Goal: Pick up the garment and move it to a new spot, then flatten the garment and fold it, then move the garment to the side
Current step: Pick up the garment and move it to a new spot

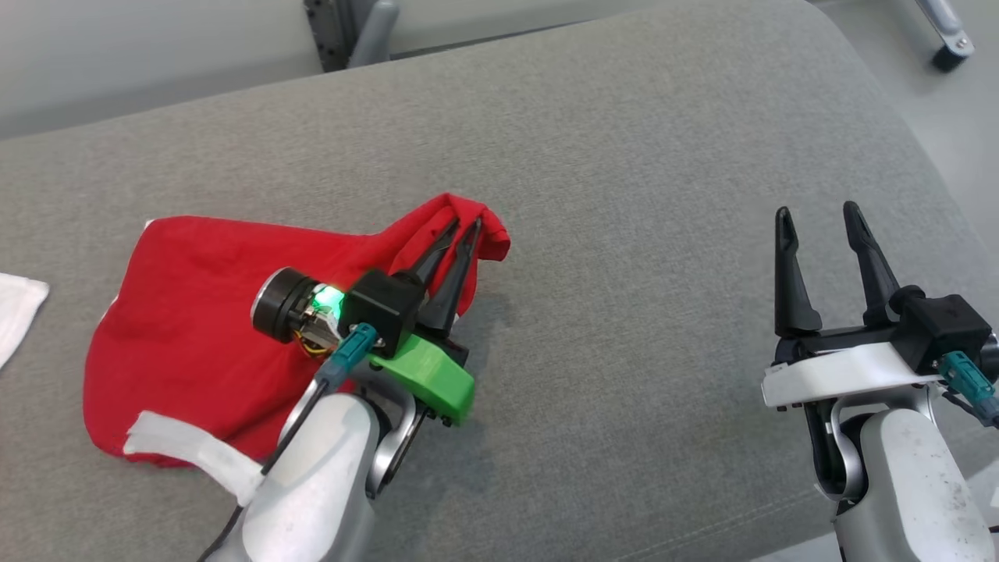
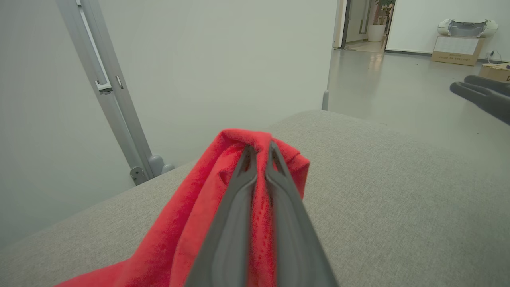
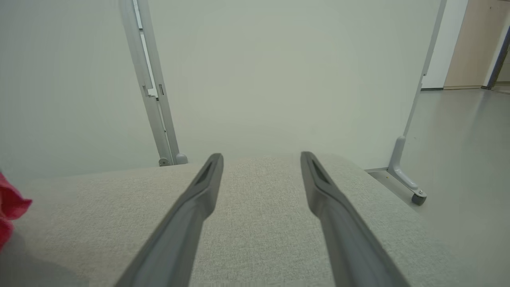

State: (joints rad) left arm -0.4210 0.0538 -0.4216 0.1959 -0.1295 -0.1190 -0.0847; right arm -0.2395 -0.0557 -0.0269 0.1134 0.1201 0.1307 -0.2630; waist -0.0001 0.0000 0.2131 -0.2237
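Pinching a bunched corner of the red garment (image 1: 187,312), my left end effector (image 1: 466,224) is clamped on the cloth, I judge so that I can lift or drag it toward a new spot; the rest of the garment lies crumpled on the grey cushion (image 1: 624,156), trailing from that raised corner; my right end effector (image 1: 815,209) hovers well apart from the garment, fingers spread and empty, probably out of the way until flattening needs a second grip; a white cloth (image 1: 15,312) lies near the garment's opposite edge.

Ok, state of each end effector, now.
Left end effector: shut on a fold of the red garment.
Right end effector: open, empty, over the grey cushion.
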